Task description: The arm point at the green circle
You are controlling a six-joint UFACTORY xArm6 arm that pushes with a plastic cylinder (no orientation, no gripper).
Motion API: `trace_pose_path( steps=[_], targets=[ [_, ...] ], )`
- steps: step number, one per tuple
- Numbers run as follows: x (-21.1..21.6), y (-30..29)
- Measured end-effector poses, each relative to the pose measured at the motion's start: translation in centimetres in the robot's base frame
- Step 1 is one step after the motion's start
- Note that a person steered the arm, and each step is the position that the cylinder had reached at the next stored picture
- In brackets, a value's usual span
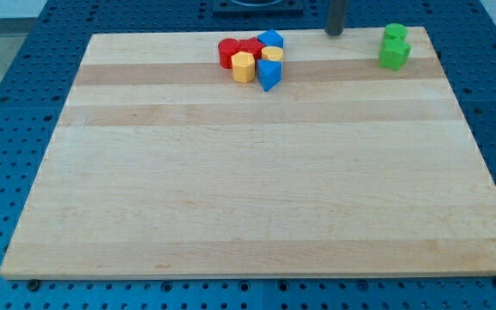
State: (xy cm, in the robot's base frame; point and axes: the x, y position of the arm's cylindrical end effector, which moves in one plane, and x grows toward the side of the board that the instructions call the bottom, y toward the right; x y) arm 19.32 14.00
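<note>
Two green blocks touch at the board's top right: the green circle behind a green star-like block; my tip moves bare, left of the circle.

Surface: a pale wooden board of glued planks, grain running across the view.
Beneath: a blue perforated table showing on all sides of it.
Light: even and bright, shadows soft.
View's top: pale floor, indistinct.
</note>
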Motion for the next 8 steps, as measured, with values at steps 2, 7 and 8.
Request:
trace_pose_path(
  steps=[2, 7, 8],
  targets=[
    [-0.1, 4.4],
    [1.2, 13.2],
    [2.4, 11.5]
  ],
)
